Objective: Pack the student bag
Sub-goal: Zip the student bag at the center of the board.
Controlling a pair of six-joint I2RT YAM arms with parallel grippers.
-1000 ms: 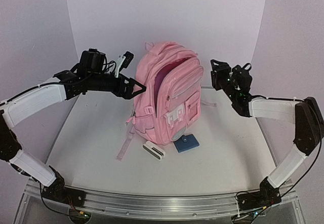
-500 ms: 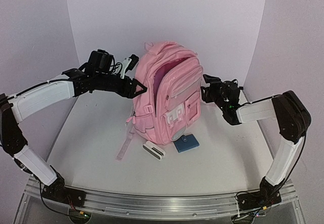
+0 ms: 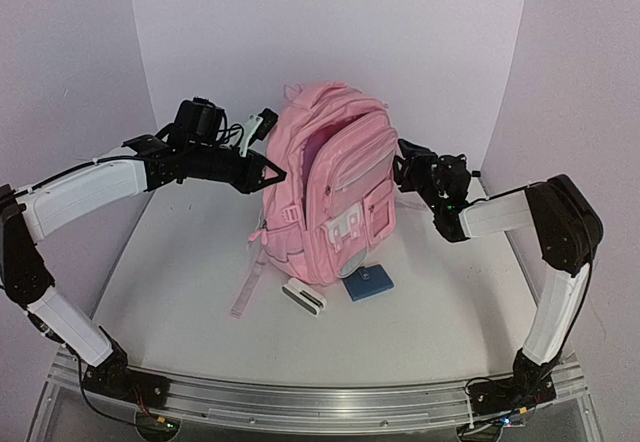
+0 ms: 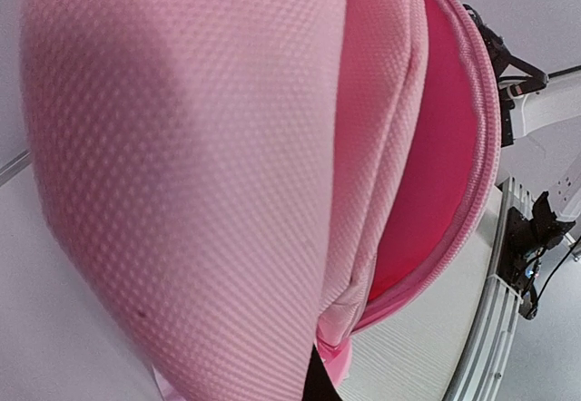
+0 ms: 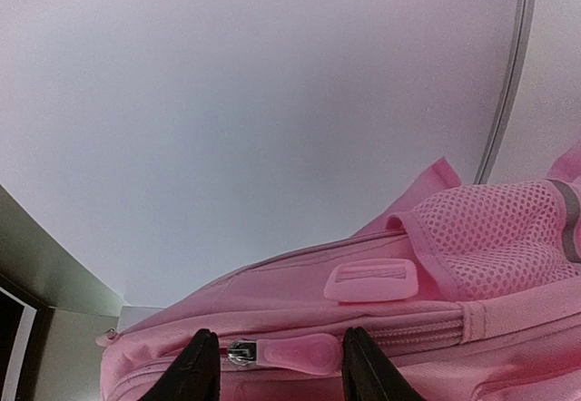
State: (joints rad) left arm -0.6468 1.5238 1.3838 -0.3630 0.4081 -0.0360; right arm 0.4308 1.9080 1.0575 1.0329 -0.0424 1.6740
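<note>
Two tools, both at the student bag [image 3: 330, 202], which stands upright in the middle of the bench [image 3: 180, 282] with its main compartment unzipped. My left tool [image 3: 268, 172] is pinched tight on the fabric at the bag's upper left side — pink cloth fills that wrist view. My right tool [image 5: 277, 351] stands partly apart on the bag's right side, fingers straddling the pink zip pull [image 5: 295, 354] (not gripping it).

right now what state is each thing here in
backpack: upright, main compartment unzipped and gaping
left fingers: shut, at the backpack's side
right fingers: open, either side of the zip pull
white case: flat on the table, unpacked
blue pouch: flat on the table, unpacked
</note>
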